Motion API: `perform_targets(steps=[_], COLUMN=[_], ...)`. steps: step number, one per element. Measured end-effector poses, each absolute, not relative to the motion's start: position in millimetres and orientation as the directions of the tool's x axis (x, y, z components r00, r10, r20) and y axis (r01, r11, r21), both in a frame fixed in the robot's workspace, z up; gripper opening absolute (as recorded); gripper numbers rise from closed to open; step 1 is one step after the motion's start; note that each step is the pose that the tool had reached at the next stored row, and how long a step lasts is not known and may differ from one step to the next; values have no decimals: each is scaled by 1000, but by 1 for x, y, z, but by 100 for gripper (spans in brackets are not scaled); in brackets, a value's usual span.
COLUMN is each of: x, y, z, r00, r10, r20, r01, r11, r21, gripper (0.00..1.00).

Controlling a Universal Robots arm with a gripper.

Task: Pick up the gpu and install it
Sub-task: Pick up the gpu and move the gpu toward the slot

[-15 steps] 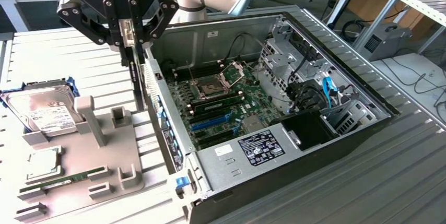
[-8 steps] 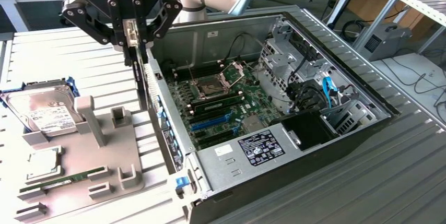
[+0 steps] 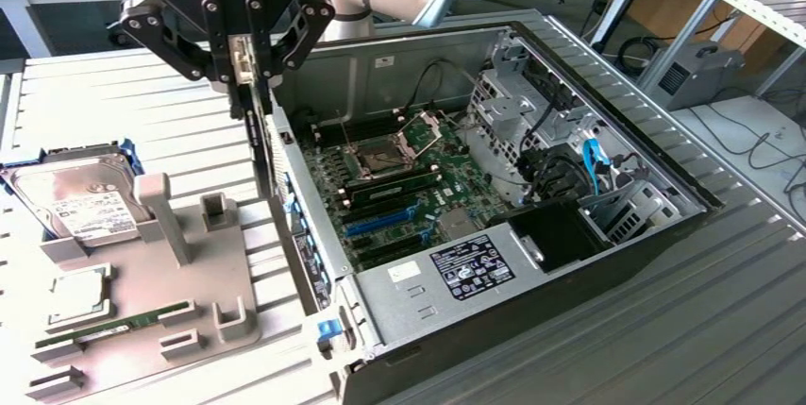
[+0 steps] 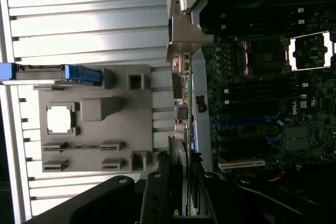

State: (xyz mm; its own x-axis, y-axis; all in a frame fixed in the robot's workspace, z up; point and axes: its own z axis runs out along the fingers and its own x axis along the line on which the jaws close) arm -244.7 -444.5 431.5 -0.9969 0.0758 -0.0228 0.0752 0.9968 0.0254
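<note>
Exterior view, tool (image 3: 242, 82) clamping gpu (image 3: 260, 155) (edge-on)

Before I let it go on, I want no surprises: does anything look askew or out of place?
Nothing looks spilled or damaged. The gpu hangs on edge from the tool at the rear wall of the open computer case, not seated in a slot. The hard drive stands upright in its grey holder.

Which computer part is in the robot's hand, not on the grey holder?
The gpu: it hangs edge-on from the hand, while the hard drive, processor chip and memory stick sit at the holder.
</note>
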Motion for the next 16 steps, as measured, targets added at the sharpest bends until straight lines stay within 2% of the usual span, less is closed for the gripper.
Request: perform_targets(steps=[16], x=[-236], y=[-445], z=[430], r00=[-997], r10=[76], r20=[-23], r01=[75], r11=[997], r21=[25], gripper=[26])
